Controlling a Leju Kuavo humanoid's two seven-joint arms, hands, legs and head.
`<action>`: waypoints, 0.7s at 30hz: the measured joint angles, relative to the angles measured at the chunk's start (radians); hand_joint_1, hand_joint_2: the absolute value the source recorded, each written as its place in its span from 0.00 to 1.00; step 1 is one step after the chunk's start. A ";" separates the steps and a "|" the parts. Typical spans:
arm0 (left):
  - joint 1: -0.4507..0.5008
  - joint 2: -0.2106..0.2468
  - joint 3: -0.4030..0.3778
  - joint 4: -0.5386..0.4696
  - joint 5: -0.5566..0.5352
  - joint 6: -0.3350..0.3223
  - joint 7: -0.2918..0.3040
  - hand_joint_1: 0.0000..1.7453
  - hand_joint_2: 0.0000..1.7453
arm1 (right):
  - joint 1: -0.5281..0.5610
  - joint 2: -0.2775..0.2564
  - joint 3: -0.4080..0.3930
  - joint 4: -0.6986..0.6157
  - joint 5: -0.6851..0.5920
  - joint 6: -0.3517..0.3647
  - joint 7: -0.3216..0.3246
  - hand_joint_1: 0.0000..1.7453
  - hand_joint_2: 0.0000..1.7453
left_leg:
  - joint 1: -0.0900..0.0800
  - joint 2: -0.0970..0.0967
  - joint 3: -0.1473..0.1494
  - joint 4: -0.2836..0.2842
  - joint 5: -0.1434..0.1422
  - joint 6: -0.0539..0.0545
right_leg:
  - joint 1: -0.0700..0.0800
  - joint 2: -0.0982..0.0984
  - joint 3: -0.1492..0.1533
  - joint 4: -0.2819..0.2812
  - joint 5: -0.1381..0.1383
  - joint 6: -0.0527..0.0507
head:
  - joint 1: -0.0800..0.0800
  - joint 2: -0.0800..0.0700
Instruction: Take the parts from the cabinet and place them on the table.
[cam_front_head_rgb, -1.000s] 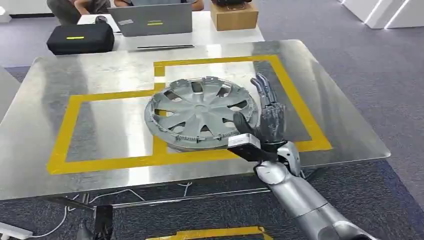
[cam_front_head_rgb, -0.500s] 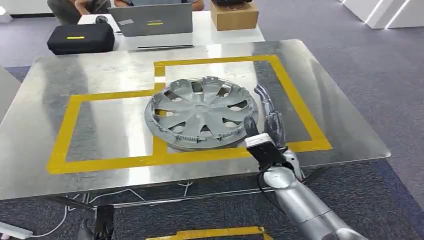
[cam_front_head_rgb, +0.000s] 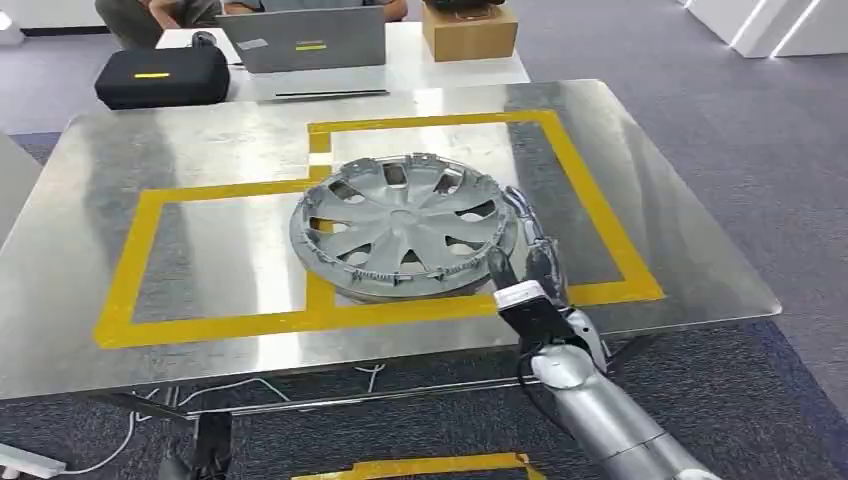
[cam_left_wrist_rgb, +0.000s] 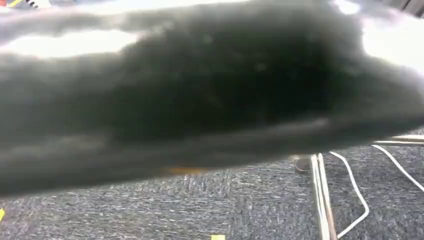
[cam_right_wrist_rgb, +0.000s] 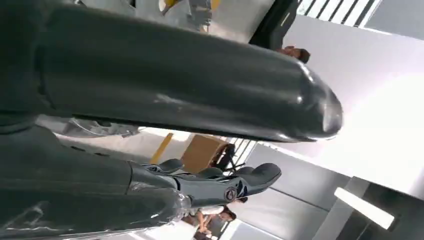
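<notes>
A silver hubcap (cam_front_head_rgb: 405, 226) lies flat on the metal table (cam_front_head_rgb: 200, 150), inside the yellow tape outline (cam_front_head_rgb: 595, 205). My right hand (cam_front_head_rgb: 530, 262) hovers at the hubcap's right rim near the table's front edge. Its fingers are stretched out and apart, and it holds nothing. In the right wrist view the thick thumb (cam_right_wrist_rgb: 175, 75) and the dark fingers (cam_right_wrist_rgb: 220, 182) are spread with nothing between them, and a bit of the hubcap's rim (cam_right_wrist_rgb: 100, 129) shows between them.
Behind the metal table stands a white table with a black case (cam_front_head_rgb: 160, 75), a laptop (cam_front_head_rgb: 305, 40) and a cardboard box (cam_front_head_rgb: 468, 30). A person sits beyond it. Cables (cam_front_head_rgb: 250, 385) hang under the table over grey carpet.
My right hand has drawn back toward me along the hubcap's right side and sunk lower. The hubcap has stayed where it lies.
</notes>
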 joint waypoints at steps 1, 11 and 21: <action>0.001 0.000 -0.001 0.000 0.000 0.000 0.001 0.00 0.00 | 0.004 -0.001 -0.002 0.000 -0.005 0.005 0.000 0.00 0.00 | 0.000 0.000 0.000 0.000 0.000 0.000 | 0.000 0.000 0.000 0.000 0.000 0.000 | 0.000 0.000; 0.005 0.002 -0.009 0.000 -0.006 0.002 0.004 0.00 0.00 | 0.044 -0.014 -0.027 -0.014 -0.034 0.034 -0.011 0.00 0.00 | -0.002 0.000 0.000 0.001 -0.001 0.002 | -0.002 0.000 0.000 0.000 0.000 0.001 | 0.000 0.000; 0.009 0.005 -0.017 0.000 -0.010 0.003 0.007 0.00 0.00 | 0.069 -0.014 -0.043 -0.048 -0.034 0.023 -0.019 0.00 0.00 | -0.012 0.000 0.000 0.003 -0.005 0.016 | -0.011 0.000 0.002 -0.003 -0.001 0.014 | -0.001 0.000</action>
